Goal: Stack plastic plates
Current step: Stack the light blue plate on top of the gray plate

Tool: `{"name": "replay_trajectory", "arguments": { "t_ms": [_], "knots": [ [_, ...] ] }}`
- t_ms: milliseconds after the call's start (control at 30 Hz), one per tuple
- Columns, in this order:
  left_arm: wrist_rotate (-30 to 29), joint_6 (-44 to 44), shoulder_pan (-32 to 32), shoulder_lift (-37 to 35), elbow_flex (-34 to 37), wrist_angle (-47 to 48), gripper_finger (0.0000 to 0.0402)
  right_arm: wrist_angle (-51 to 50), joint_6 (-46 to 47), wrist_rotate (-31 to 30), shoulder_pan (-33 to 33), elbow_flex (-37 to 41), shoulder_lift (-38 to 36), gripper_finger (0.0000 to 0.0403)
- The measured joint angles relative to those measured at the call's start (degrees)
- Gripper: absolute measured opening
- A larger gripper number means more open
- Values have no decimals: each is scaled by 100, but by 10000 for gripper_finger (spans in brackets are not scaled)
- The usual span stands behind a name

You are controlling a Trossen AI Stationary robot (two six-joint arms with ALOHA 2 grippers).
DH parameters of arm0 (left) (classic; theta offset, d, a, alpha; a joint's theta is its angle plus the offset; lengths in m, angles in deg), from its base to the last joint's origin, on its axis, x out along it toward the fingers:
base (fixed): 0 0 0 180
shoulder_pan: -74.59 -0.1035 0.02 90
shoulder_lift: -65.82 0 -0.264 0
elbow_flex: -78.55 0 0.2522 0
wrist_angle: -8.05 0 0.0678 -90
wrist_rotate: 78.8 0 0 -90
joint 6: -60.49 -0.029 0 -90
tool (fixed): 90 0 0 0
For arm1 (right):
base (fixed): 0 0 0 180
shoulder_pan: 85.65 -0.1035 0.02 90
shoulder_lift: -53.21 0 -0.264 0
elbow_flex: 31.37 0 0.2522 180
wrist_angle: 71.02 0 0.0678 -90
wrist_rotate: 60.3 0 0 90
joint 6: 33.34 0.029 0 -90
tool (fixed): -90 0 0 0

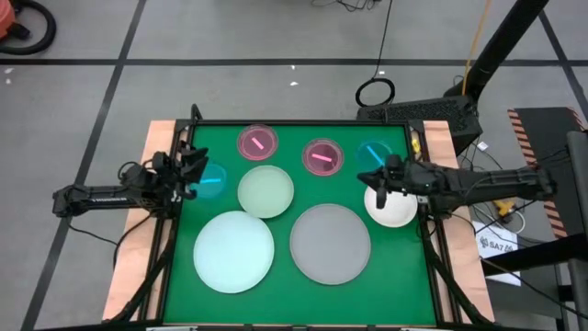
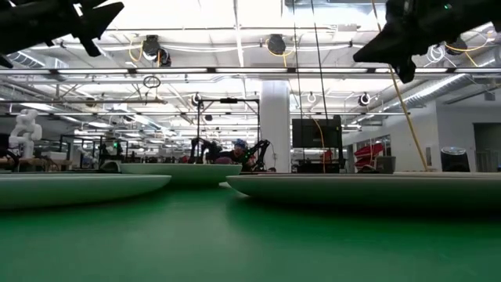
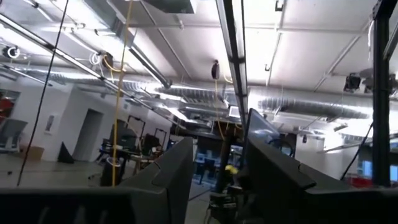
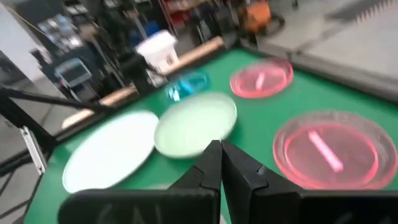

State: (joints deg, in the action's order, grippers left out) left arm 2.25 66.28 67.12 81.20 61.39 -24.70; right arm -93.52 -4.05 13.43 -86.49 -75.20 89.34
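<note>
Eight round plates lie flat on the green mat [image 1: 404, 276]. Two pink plates [image 1: 257, 142] [image 1: 322, 157] and a teal plate [image 1: 373, 154] sit toward the far edge. Another teal plate [image 1: 211, 180] is at the left and a small white plate [image 1: 393, 210] at the right. The medium pale green plate [image 1: 265, 190] is in the middle, with the large pale mint plate [image 1: 233, 250] and large grey plate [image 1: 330, 243] near. My left gripper [image 1: 197, 167] [image 3: 217, 168] hovers open over the left teal plate. My right gripper [image 1: 376, 180] [image 4: 219, 149] is shut and empty, raised above the white plate's far edge.
A black frame [image 1: 303, 122] rims the mat, with wooden board edges [image 1: 156, 138] at the left and right. In the low view both grippers [image 2: 82, 23] [image 2: 399, 39] hang well above the plates. Bare mat shows between the two large plates and along the near edge.
</note>
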Motion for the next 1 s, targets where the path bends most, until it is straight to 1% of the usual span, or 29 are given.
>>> {"name": "replay_trajectory", "arguments": {
  "t_ms": [233, 300, 367, 467, 567, 633, 700, 800, 933, 1000],
  "knots": [
    [-440, 29, 0, 0, -16, -35, 154, -1516, 899, -11, 7, -1162, 898, 2],
    [-470, -157, 0, 2, -172, 44, 154, -1875, 1139, -16, 67, -1498, 1194, 2],
    [-468, -344, 0, 46, -472, 318, 154, -2238, 1250, -15, 159, -1855, 1523, 2],
    [-465, -560, 0, 250, -1100, 1287, 154, -2831, 1245, -7, 268, -2320, 2038, 2],
    [-468, -748, 0, 612, -1812, 2521, 154, -3332, 1179, 22, 368, -2729, 2527, 2],
    [-466, -819, -1, 888, -2197, 3417, 154, -3603, 1157, 216, 439, -2980, 2848, 2],
    [-467, -817, 0, 1178, -2515, 4124, 154, -3734, 1078, 485, 476, -3177, 3135, 2],
    [-467, -719, 0, 1548, -2815, 4794, 154, -3623, 773, 912, 476, -3360, 3510, 2],
    [-465, -686, 0, 1891, -3085, 5141, 154, -3144, -73, 1292, 474, -3416, 3951, 2],
    [-467, -614, 4, 1993, -3193, 5226, 154, -2785, -451, 1354, 474, -3416, 4172, 2]
  ]
}}
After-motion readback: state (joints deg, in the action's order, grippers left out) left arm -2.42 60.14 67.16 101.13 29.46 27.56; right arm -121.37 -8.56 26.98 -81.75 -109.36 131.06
